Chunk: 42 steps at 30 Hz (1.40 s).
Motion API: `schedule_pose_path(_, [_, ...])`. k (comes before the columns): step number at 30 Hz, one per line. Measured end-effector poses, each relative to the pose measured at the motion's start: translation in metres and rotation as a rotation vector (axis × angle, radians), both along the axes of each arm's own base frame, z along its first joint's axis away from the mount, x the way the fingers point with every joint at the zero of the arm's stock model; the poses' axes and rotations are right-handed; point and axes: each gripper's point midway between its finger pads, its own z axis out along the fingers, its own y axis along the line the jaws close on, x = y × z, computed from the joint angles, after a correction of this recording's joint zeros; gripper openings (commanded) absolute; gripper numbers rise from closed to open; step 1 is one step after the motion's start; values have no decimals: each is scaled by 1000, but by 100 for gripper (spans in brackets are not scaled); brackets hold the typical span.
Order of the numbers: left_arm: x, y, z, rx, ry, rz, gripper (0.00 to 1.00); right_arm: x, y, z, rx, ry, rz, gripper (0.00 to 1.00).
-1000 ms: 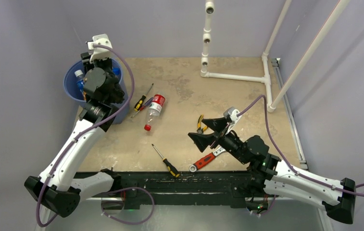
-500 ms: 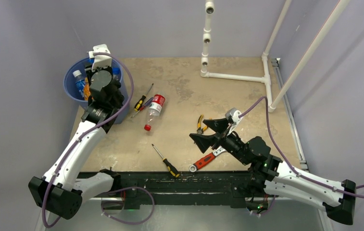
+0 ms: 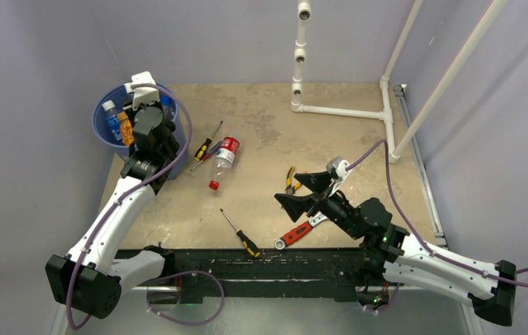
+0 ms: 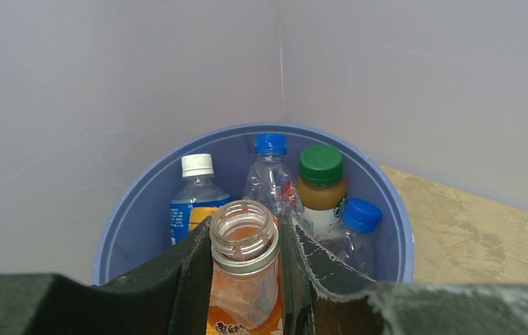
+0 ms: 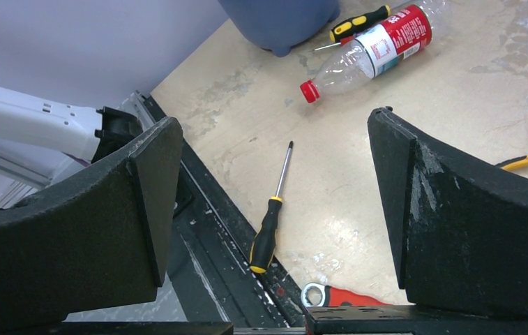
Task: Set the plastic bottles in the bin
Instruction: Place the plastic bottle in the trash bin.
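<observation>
Your table (image 3: 344, 139) is a tan, blotchy board in a corner of plain lilac-grey walls (image 3: 233, 35), with a white pipe frame (image 3: 344, 112) standing at its far right. The blue bin (image 4: 130, 223) sits at the far left corner, 5 capped bottles (image 4: 321, 181) upright inside. Your left gripper (image 4: 245, 241), nearly closed, pinches an uncapped orange-labelled bottle (image 4: 243, 279) by the neck over the bin. Your right gripper (image 5: 273, 132) hangs wide apart and empty over the near right. 1 red-labelled bottle (image 3: 224, 158) lies on the table near the bin, beside 2 screwdrivers (image 3: 207, 145); a 3rd screwdriver (image 3: 240, 234), pliers (image 3: 290, 178) and a wrench (image 3: 296, 234) lie nearer you.
</observation>
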Motion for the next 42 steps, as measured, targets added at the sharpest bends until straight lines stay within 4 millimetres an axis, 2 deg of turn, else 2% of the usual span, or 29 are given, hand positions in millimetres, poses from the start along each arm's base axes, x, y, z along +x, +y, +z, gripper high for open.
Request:
schedule_pose_path(9, [1,2,-4,-19,-15,2,0,1,3,-5,-16,8,0,99])
schedule_pose_path(17, [-6,2,-22,-60,-51,-9,0,3,5,-9,-28,14,0,99])
schedule_pose_path(26, [-5,-2,-27,-82,-76,-39,0,4,8,-16,-49,25,0,99])
schedule_pose_path(42, [-26,25,-9,-29,-33,119,0,4,8,-15,-47,24,0,99])
